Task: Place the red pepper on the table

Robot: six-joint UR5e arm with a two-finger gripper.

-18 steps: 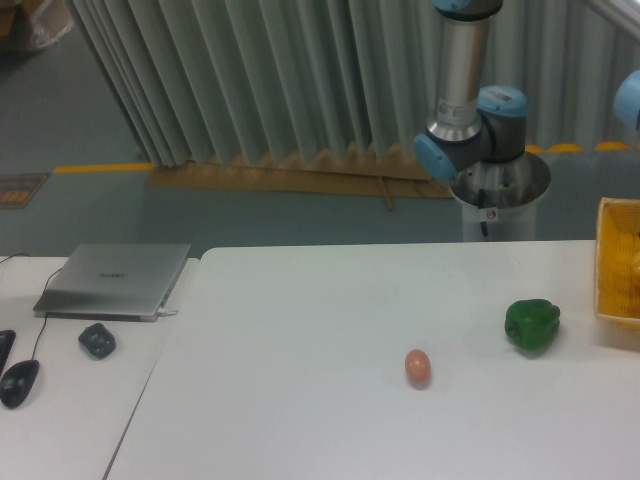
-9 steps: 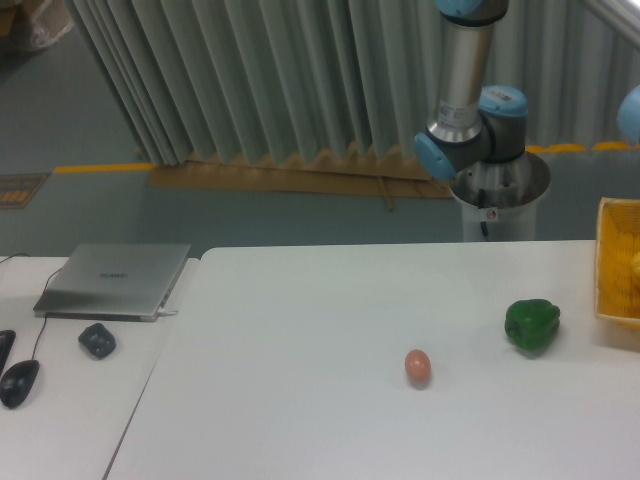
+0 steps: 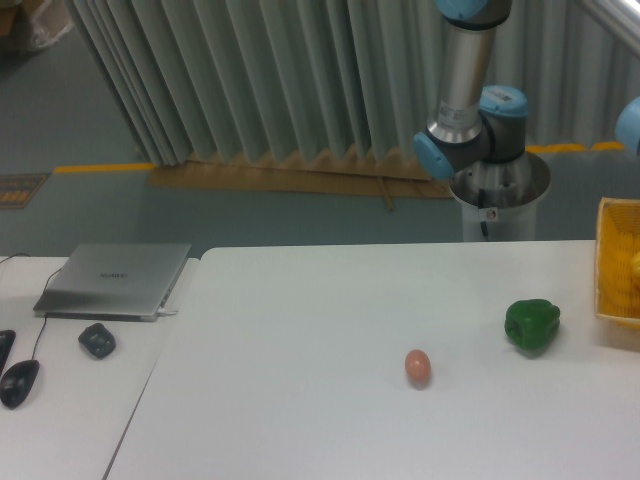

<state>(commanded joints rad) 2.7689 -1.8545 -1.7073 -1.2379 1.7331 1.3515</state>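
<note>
The fingers are out of frame, so their state cannot be told; the red pepper is not visible either. On the desk [image 3: 300, 400] lie a green pepper [image 3: 531, 324] and an egg [image 3: 417, 367], well apart.

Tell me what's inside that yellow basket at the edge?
The yellow basket sits at the table's right edge, mostly cut off by the picture. Something yellowish shows through its mesh, too blurry to name. No red pepper is visible anywhere.

Big white table [image 3: 300, 400] with round corners, flat, filling the near part of the scene. Red pepper nowhere to be seen on it.
</note>
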